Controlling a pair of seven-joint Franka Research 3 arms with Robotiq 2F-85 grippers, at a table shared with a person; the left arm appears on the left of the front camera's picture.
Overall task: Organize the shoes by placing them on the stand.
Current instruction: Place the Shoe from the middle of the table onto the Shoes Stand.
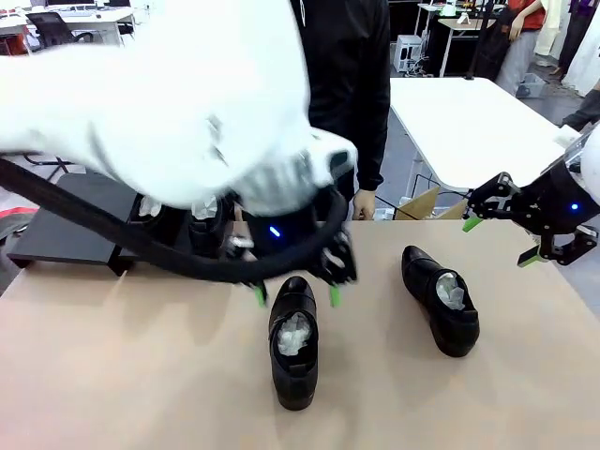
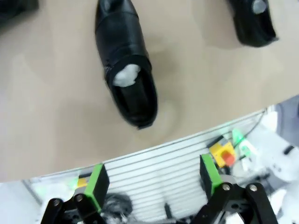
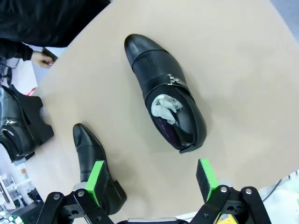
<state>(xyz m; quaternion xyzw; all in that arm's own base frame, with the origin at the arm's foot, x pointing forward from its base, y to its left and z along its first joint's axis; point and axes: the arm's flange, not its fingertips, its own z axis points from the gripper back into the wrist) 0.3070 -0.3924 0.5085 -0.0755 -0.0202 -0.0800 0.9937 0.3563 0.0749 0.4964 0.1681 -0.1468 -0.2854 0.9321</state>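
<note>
Two black shoes lie on the tan table: one [image 1: 293,342] in the middle, white paper inside, and one [image 1: 441,300] to its right. My left gripper [image 1: 295,292] moves open high above the toe of the middle shoe [image 2: 126,65], nothing between its green pads [image 2: 98,185]. My right gripper [image 1: 502,242] hangs open at the right, above and beside the other shoe [image 3: 163,112]. The black stand [image 1: 66,232] sits at the far left with two shoes [image 1: 202,220] on it, largely hidden by my left arm. In the right wrist view the stand [image 3: 35,116] is at the left edge.
A person in black [image 1: 347,84] stands at the far side, one hand [image 1: 364,202] near the table edge. A cardboard box [image 1: 422,202] and a white table [image 1: 469,122] are behind. Bare tabletop lies in front of the stand.
</note>
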